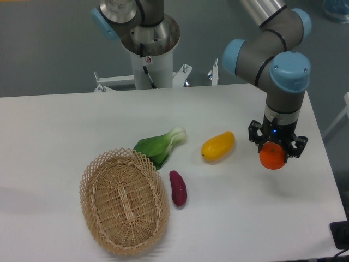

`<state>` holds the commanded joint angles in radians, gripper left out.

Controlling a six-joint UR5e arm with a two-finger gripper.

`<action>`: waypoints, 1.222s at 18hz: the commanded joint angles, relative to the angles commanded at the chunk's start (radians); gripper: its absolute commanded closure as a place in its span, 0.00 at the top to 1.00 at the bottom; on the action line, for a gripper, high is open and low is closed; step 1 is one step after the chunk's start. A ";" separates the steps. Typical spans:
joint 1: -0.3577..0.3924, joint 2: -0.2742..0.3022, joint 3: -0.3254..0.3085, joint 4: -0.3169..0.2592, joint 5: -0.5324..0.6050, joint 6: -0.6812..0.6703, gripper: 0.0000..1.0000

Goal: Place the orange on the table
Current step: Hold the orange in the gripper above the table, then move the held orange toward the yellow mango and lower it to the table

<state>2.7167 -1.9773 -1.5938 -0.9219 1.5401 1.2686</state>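
Observation:
The orange (272,158) is a small round bright-orange fruit held between my gripper's fingers at the right side of the white table (65,125). My gripper (274,151) points straight down and is shut on the orange. The fruit hangs above the tabletop, but I cannot tell how far. The top of the orange is hidden by the gripper body.
A yellow oblong fruit (218,146) lies left of the gripper. A bok choy (161,145) and a purple sweet potato (178,188) lie nearer the middle. A wicker oval basket (123,200) sits at the front left. The table's right edge is close to the gripper.

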 joint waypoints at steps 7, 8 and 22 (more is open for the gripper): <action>0.002 0.000 -0.011 0.002 0.000 -0.009 0.49; 0.008 0.000 -0.018 0.002 -0.003 -0.011 0.49; -0.043 -0.023 -0.137 0.028 -0.057 -0.172 0.48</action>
<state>2.6738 -2.0002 -1.7303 -0.8943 1.4834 1.0970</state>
